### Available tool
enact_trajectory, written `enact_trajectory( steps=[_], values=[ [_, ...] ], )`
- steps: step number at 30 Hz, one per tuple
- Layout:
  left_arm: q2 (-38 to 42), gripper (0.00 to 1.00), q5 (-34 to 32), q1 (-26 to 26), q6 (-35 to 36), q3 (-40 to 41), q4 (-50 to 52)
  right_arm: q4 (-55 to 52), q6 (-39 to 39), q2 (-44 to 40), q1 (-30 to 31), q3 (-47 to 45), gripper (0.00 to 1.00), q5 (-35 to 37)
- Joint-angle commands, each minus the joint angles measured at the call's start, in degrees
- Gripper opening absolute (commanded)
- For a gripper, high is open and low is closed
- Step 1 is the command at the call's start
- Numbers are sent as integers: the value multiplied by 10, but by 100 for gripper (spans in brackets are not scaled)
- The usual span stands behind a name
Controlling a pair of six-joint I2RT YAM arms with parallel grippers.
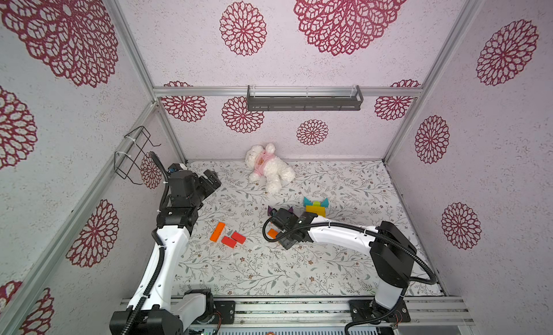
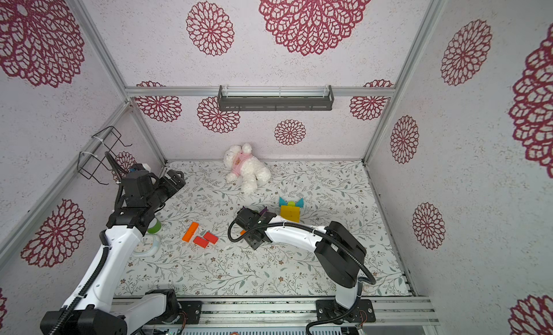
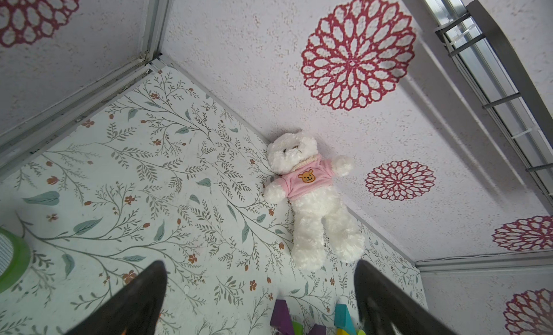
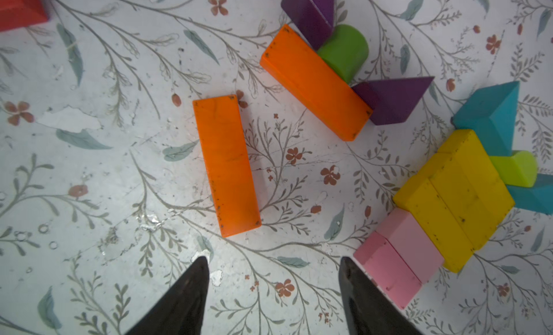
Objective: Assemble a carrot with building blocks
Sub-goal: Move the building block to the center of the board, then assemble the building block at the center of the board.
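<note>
The right end effector [image 4: 273, 260] is released, empty (jaws apart), over an orange block [image 4: 226, 166] lying flat on the surface [image 4: 89, 184], 8 o'clock from the yellow blocks [image 1: 315, 211]. The left end effector [image 3: 258, 264] is released too.

I find no readable text, brand or number. The plush bear [image 3: 312, 217] at the far wall wears only a wordless bear-face patch; the clock [image 2: 146, 244] dial on the left is too small to read.

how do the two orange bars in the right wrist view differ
The loose orange bar lies alone, touching no block; the far orange bar sits against a green cylinder and two purple triangles. The loose orange bar is nearer the right gripper; the far orange bar is angled differently. Both lie flat, same colour and shape.
</note>
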State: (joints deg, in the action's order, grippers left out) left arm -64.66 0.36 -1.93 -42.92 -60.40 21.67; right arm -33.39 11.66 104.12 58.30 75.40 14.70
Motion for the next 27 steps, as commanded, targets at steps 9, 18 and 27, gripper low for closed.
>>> enact_trajectory(
  steps=[9, 18, 27],
  values=[
    [-2, 99, 15, -4, -9, -4, -22, 35, 13, 60, -1, 12, 73, -47],
    [-6, 99, 16, -4, -11, -2, -23, 25, 50, 84, -37, 26, 72, 8],
    [-7, 98, 19, -4, -13, -2, -24, 6, 63, 94, -53, 40, 72, 34]
  ],
)
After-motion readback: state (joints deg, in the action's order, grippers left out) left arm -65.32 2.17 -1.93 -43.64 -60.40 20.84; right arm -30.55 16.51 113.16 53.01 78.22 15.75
